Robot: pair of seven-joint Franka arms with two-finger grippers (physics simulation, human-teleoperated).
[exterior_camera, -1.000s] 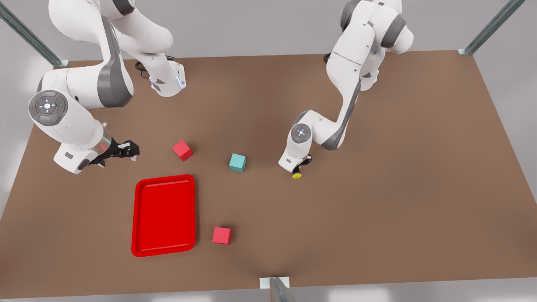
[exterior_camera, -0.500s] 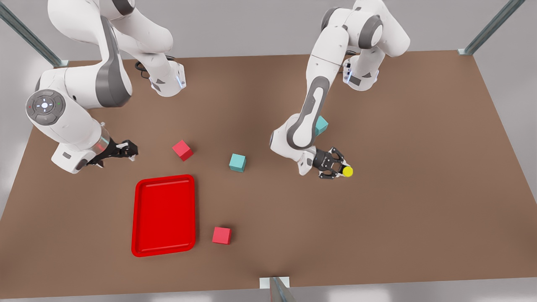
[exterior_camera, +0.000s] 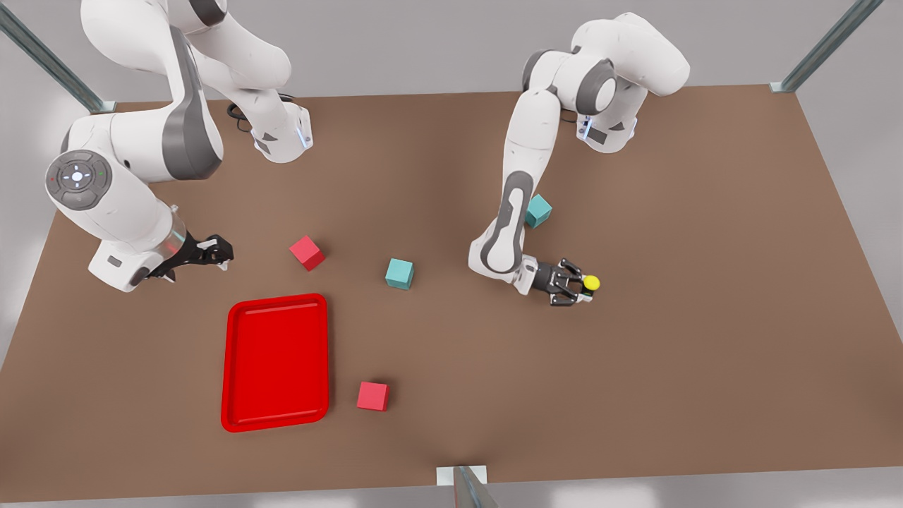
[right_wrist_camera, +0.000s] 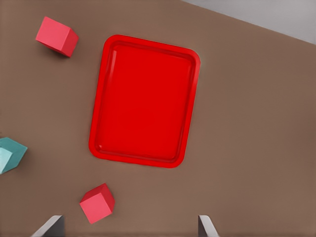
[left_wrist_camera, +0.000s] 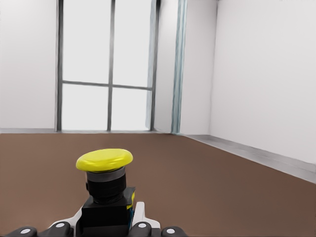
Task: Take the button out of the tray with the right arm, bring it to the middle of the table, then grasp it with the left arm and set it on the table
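2 Franka arms stand over the brown table (exterior_camera: pixel 705 296). The left gripper (exterior_camera: pixel 580 286), at the front view's right of centre, points sideways and is clamped on the button (exterior_camera: pixel 590 283); the left wrist view shows the black body squeezed between its fingers (left_wrist_camera: pixel 140 228), yellow cap up, fingers cut off by the frame edge. The right gripper (exterior_camera: pixel 211 252) waits near the front view's left, above the red tray (exterior_camera: pixel 276 360), holding nothing; its fingertips (right_wrist_camera: pixel 49 227) are spread wide, barely in frame. 1 teal cube (exterior_camera: pixel 540 210) is partly hidden behind the left arm (exterior_camera: pixel 525 162).
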